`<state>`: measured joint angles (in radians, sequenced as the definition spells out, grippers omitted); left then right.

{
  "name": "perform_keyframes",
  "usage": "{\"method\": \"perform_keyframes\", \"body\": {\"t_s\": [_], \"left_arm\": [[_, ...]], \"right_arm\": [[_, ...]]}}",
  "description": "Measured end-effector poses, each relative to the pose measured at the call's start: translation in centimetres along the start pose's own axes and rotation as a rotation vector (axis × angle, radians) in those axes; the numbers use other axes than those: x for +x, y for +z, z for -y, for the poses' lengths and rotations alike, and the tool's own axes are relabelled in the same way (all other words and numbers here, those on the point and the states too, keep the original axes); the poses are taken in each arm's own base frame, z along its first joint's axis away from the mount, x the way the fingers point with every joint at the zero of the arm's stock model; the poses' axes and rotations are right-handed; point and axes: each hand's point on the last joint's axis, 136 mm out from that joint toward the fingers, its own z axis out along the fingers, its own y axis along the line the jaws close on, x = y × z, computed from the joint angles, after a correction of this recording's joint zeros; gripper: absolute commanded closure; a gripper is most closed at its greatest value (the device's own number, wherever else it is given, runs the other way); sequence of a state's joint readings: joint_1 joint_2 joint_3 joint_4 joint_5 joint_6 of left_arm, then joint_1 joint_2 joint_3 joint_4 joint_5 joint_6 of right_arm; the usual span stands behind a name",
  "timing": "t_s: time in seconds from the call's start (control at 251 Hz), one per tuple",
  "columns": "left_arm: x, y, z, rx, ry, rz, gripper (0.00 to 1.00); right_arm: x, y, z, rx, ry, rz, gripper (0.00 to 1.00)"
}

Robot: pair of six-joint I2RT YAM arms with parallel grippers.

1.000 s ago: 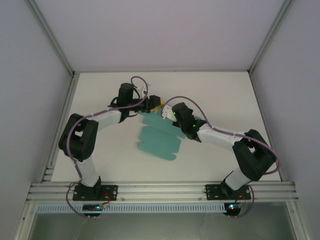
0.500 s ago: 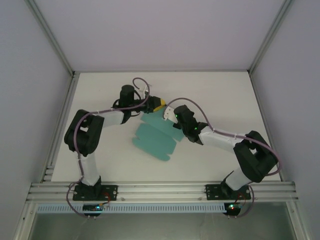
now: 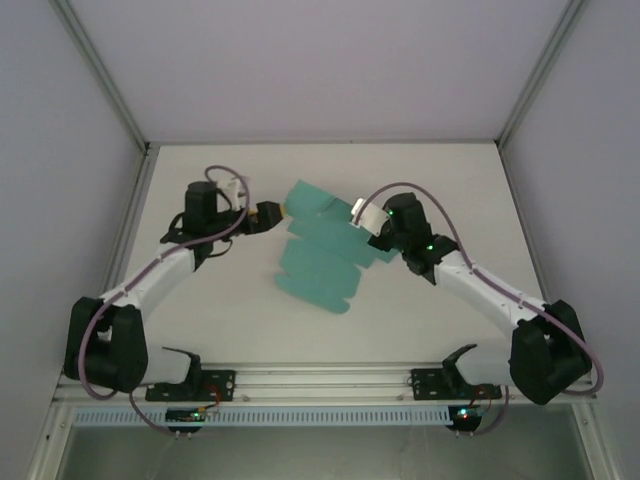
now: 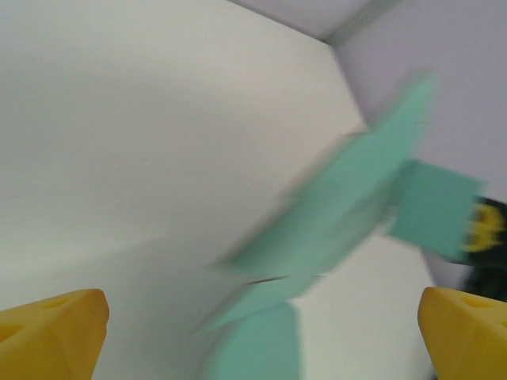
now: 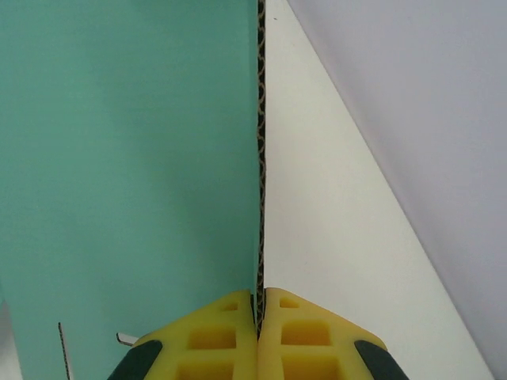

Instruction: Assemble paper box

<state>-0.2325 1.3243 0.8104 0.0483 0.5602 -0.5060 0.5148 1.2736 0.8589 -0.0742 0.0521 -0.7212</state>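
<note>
The paper box (image 3: 318, 262) blocks the table (image 3: 240, 320) centre.

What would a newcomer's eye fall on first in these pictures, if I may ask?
The teal sheet, die-cut with flaps, stands out in the middle of the white table. The right jaws are shut on its edge, with the yellow fingers pinching the card between them. The left jaws stand wide open beside the sheet's far left corner, gripping nothing.

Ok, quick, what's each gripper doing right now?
Left gripper: jaws open, holding nothing.
Right gripper: jaws shut on the edge of the paper box.
</note>
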Motion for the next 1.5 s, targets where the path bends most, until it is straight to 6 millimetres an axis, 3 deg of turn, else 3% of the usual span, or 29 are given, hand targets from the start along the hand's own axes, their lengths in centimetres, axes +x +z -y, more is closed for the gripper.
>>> {"method": "perform_keyframes", "body": {"t_s": [0.052, 0.124, 0.267, 0.547, 0.862, 1.181, 1.501], "left_arm": [[0.6, -0.3, -2.9, -0.085, -0.016, 0.0, 0.0], [1.5, 0.1, -5.3, -0.152, -0.022, -0.031, 0.0], [3.6, 2.1, -7.0, -0.154, 0.01, -0.119, 0.0], [5.9, 4.7, -4.7, -0.007, 0.168, -0.162, 0.07], [8.2, 4.7, -5.4, 0.036, 0.155, -0.149, 0.07], [7.5, 4.1, -4.4, 0.116, 0.15, -0.086, 0.09], [4.4, 4.4, -4.7, 0.135, 0.146, -0.015, 0.13]], "right_arm": [[0.0, -0.2, -0.3, -0.033, 0.004, 0.0, 1.0], [0.0, -0.3, -1.1, -0.081, 0.003, 0.003, 1.0], [0.3, -0.1, -2.3, -0.143, 0.004, -0.006, 1.0], [1.3, 0.9, -2.6, -0.161, 0.043, -0.04, 1.0], [1.5, 0.9, -2.3, -0.156, 0.075, -0.045, 1.0], [1.3, 0.4, -1.8, -0.161, 0.112, -0.022, 1.0], [0.8, 0.2, -2.0, -0.178, 0.121, 0.005, 1.0]]}}
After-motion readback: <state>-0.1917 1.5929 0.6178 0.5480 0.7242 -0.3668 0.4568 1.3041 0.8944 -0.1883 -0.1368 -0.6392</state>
